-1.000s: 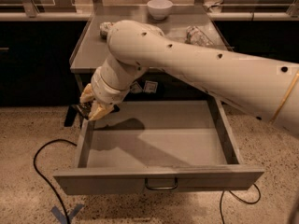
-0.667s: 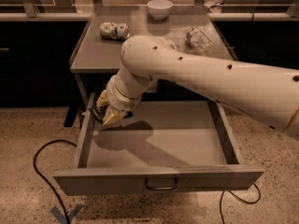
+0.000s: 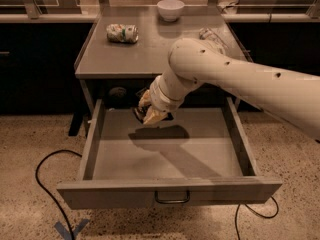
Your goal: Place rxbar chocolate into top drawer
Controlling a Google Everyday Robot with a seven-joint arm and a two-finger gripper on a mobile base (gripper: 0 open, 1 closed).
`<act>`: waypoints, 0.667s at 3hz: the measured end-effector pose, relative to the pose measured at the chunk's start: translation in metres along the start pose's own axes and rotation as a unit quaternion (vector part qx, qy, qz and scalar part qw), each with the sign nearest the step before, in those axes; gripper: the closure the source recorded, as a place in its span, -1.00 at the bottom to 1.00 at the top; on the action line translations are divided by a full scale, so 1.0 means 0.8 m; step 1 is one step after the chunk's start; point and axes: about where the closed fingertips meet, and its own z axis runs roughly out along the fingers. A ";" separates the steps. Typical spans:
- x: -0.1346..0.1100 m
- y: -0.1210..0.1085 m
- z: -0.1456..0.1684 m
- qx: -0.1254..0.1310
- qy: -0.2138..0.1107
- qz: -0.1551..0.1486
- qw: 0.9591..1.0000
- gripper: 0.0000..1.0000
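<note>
The rxbar chocolate (image 3: 138, 113) is in my claw (image 3: 150, 116). Only a dark sliver of its wrapper shows, poking out on the left of my pale fingers, which are pressed together on it. Bar and claw hang inside the top drawer (image 3: 170, 190), above its floor and over the far left part, just below the near edge of the worktop (image 3: 150, 59). A dark shadow lies on the drawer bottom right under them, and the bar looks clear of the grey metal.

The drawer is pulled wide open toward the near side. Its flat front panel runs across the near end, with the small curved pull handle (image 3: 172, 199) at its middle. My arm (image 3: 235, 79), thick and cream-coloured, comes in from the right and crosses above the drawer's far right corner and the worktop's near right edge.

On the worktop, a crumpled white-and-green can (image 3: 122, 33) lies on its side toward the far left. A white bowl (image 3: 170, 9) stands at the far edge near the middle. A clear plastic bottle (image 3: 212, 35) lies on the right, partly hidden behind my arm.

On the speckled floor a black cable (image 3: 42, 181) loops to the left of the drawer, and a blue tape mark (image 3: 70, 229) sits at the near left.
</note>
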 end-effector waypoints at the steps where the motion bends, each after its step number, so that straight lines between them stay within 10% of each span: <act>1: 0.040 0.007 0.035 -0.003 -0.039 0.039 0.998 1.00; 2: 0.056 0.013 0.085 -0.027 -0.085 0.061 0.994 1.00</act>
